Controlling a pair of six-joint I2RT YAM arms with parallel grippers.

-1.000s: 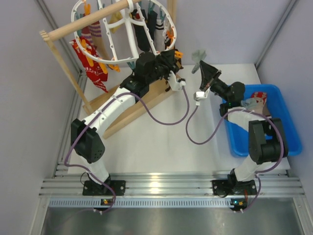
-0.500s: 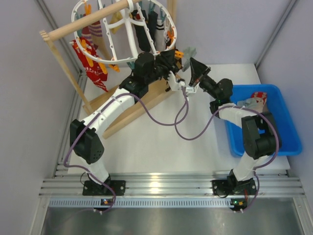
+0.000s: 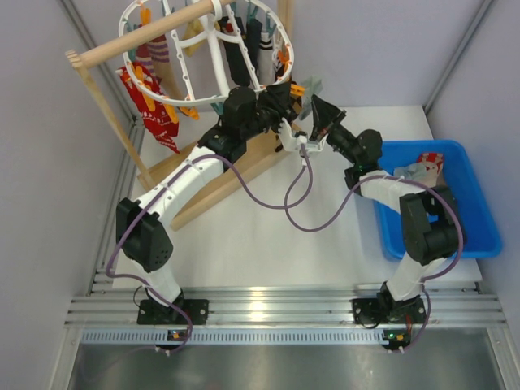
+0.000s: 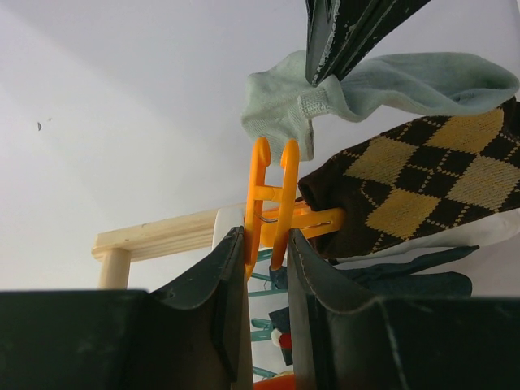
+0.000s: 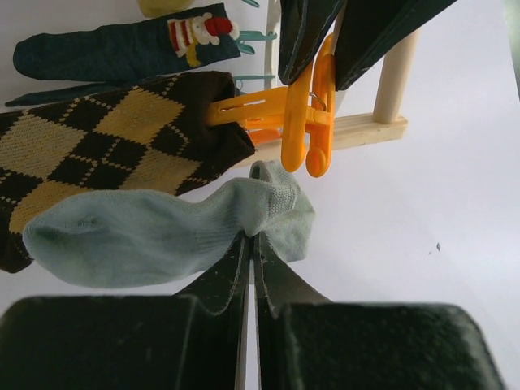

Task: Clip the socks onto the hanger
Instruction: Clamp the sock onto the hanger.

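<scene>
While left claw (image 4: pixel 266 244) grips orange clip (image 4: pixel 272 191), right claw (image 5: pixel 250 240) pinches grey sock (image 5: pixel 154 236) beside it.

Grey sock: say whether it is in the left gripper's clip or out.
Out. The right gripper pinches the sock beside the clip's tips; no fabric sits between them.

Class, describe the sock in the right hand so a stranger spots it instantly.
Find the white ring hanger. At its right rim the right hand pinches a sock by an orange clip. It is plain pale grey-green, unlike the argyle sock.
</scene>
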